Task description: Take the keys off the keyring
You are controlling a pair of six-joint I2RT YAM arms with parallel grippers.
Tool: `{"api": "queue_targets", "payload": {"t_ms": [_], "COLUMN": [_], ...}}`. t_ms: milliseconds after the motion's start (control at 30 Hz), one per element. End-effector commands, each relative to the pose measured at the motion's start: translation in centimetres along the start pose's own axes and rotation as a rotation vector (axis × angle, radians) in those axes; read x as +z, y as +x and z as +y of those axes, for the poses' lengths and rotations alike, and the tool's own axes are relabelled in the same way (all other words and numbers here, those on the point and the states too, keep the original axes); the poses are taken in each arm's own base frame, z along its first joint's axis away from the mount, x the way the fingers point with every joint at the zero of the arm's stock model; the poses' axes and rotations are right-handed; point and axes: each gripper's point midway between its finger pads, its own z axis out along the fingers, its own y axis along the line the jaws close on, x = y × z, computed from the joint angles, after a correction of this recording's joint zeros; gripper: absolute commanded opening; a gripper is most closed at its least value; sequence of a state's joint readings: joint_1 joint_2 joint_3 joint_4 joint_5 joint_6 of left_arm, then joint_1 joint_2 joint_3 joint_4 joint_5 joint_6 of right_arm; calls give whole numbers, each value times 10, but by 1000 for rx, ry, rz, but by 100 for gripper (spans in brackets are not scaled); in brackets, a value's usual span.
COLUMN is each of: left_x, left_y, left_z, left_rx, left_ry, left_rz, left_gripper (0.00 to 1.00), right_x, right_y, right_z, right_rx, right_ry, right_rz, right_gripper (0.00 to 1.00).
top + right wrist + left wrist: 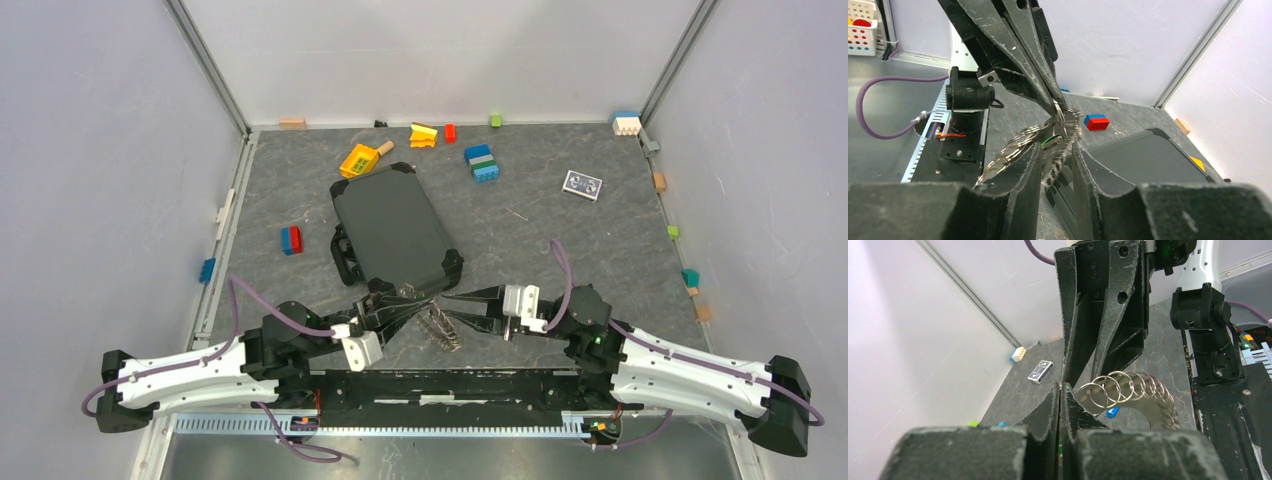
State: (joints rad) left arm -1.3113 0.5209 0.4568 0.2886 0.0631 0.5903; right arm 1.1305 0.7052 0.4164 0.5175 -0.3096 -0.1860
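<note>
Grey stone-look table, one black case mid-table. Two grippers meet just in front of its near corner. Left gripper: jaws pinched tight on the one keyring. Right gripper: jaws parted, just short of the keys. Keys fanned, too crowded to count.

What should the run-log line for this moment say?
left gripper: shut on keyring | right gripper: open, jaws just short of keys | keys: bunched on keyring between the arms
</note>
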Motion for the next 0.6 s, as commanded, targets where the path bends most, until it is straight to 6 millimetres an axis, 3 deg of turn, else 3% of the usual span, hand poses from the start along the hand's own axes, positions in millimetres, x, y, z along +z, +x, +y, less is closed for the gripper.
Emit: {"api": "queue_targets", "payload": {"t_ms": [0,367,567], "left_x": [2,4,4], "left_y": [-26,-26,-25], "left_z": [10,8,7], "left_rx": [-30,-35,-36], "left_ry": [-34,-26,-23], "left_rz": [-100,-102,-100], "left_gripper": [2,2,2], "right_x": [1,8,7], "right_y": [-13,-19,-26], "right_z": [4,4,1], "right_rx": [-33,40,32], "right_ry": [-35,-28,-13], "right_rz": [-51,-82,-108], "right_gripper": [34,41,39]}}
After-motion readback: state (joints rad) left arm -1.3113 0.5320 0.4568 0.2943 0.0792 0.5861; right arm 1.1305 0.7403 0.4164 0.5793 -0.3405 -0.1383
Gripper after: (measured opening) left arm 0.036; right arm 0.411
